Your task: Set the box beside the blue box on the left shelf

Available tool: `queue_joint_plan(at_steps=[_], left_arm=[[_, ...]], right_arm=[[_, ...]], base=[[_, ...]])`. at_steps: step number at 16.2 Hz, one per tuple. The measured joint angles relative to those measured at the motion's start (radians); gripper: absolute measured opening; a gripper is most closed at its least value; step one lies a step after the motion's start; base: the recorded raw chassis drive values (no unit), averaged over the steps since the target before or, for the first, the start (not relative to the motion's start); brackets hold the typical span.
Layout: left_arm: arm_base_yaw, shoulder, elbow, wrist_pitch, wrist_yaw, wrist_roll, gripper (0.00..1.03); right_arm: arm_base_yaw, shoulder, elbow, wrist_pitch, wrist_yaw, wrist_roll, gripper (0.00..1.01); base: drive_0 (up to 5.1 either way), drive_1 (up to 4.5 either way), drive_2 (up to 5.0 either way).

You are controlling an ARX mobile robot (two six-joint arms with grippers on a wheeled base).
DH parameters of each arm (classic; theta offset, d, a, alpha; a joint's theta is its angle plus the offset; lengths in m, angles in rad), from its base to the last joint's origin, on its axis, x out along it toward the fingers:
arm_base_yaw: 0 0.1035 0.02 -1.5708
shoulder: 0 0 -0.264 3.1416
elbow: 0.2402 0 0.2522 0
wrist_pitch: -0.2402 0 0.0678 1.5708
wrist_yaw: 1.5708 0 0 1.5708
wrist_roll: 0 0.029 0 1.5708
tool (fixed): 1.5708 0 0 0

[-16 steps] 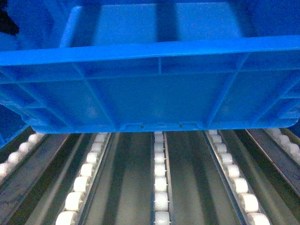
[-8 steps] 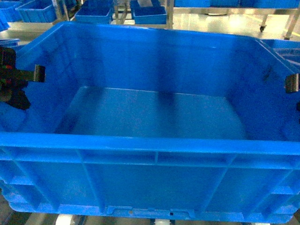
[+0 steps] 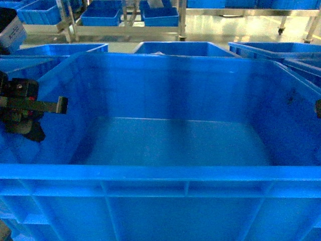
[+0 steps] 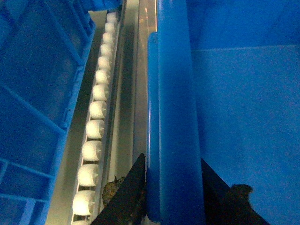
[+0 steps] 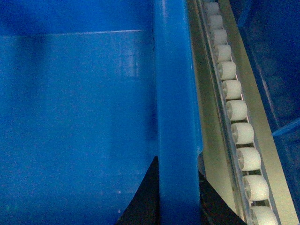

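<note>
The box [image 3: 170,145], a large bright blue crate with an empty floor, fills the head view. My left gripper [image 3: 50,105] is shut on the box's left rim [image 4: 173,93]; in the left wrist view its dark fingers [image 4: 133,187] pinch that rim from both sides. My right gripper [image 5: 177,171] is likewise shut on the box's right rim [image 5: 173,93], and only a sliver of it shows at the head view's right edge [image 3: 318,108]. The left shelf's white rollers [image 4: 96,110] run beside the box, with another blue box [image 4: 28,93] just beyond them.
A second roller rail [image 5: 236,110] lies to the right of the box, with a blue crate wall [image 5: 276,70] past it. Several blue crates [image 3: 175,48] stand behind the box. More crates sit on a metal rack [image 3: 125,17] farther back.
In the head view the box has sunk from high in the frame, with rollers showing beneath it, to low in the frame with its inside showing. The left gripper came down with it.
</note>
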Motion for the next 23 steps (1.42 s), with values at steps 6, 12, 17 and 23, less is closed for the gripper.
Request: queue_joint_plan(at_steps=[6,12,17,23], left_arm=[[-0.017,-0.072,0.008,0.438,0.031,0.009,0.87],[-0.007,-0.113,0.008,0.541,-0.037,0.001,0.88],[0.102,-0.355,-0.389,0.675,0.053,0.003,0.23],[0.165,-0.525,-0.562,0.674,0.110,0.004,0.02]], right_arm=[[0.032,-0.101,0.017,0.251,0.012,-0.006,0.69],[0.037,-0.135,-0.015,0.514,0.054,-0.055,0.90],[-0.044,-0.355,-0.421,0.830,-0.010,-0.184,0.24],[-0.101,-0.526,-0.591,0.821,-0.070,-0.193,0.02]], base=[[0.0,0.00,0.0],[0.0,0.00,0.0],[0.0,0.00,0.0],[0.0,0.00,0.0]])
